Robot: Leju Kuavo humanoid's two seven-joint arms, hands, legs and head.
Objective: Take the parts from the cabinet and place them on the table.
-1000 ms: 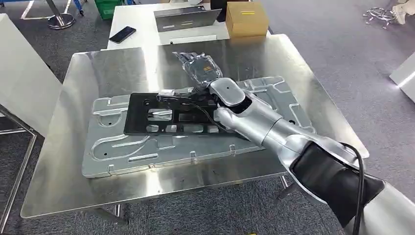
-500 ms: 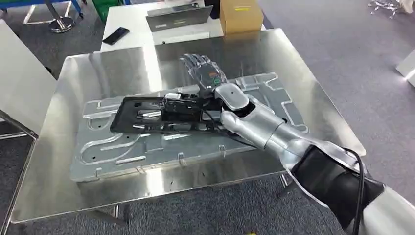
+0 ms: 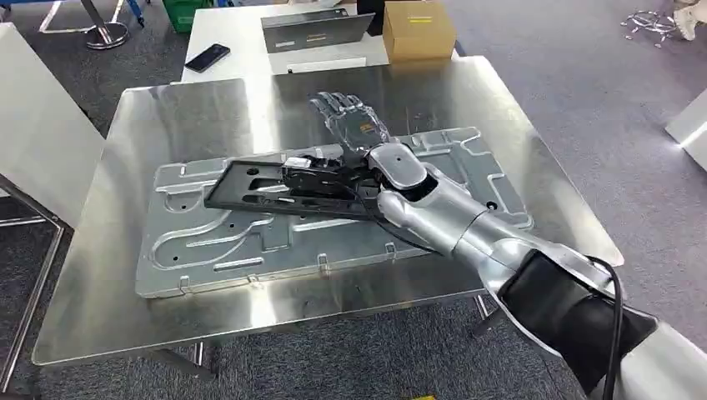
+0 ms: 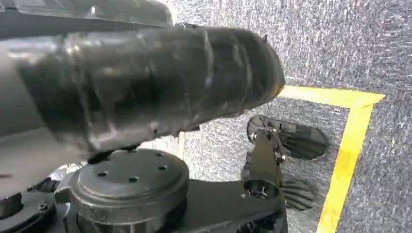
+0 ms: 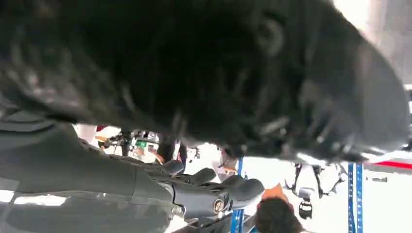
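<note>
A shiny metal desk (image 3: 125, 275) stood in front of the robot. On it lay a big flat silver plate (image 3: 217, 250) with grooves and holes cut into it. A long black frame (image 3: 250, 187) sat on top of the silver plate. Its end away from the arm touched the plate, and its other end by the hand looked lifted a little, so the frame was tilted.

The robot's right arm came in from the lower right and reached over the plate. The right hand (image 3: 354, 129) was at the near end of the black frame. Its fingers (image 3: 333, 107) were stretched out flat and apart, pointing away over the desk. The part of the hand by the frame was hidden, so I could not tell if it was holding the frame or only touching it. In the right wrist view a big dark blurry shape covered most of the picture, and the grey fingers (image 5: 233, 187) showed under it.

The left hand was hard to make out in the dark, blurry left wrist view, so I could not tell if it was open or closed.

Behind the shiny desk was a white desk (image 3: 242, 42). On it were a brown box (image 3: 418, 29), a grey laptop (image 3: 313, 32) and a black phone (image 3: 208, 57). The floor (image 3: 600, 83) was grey carpet.
</note>
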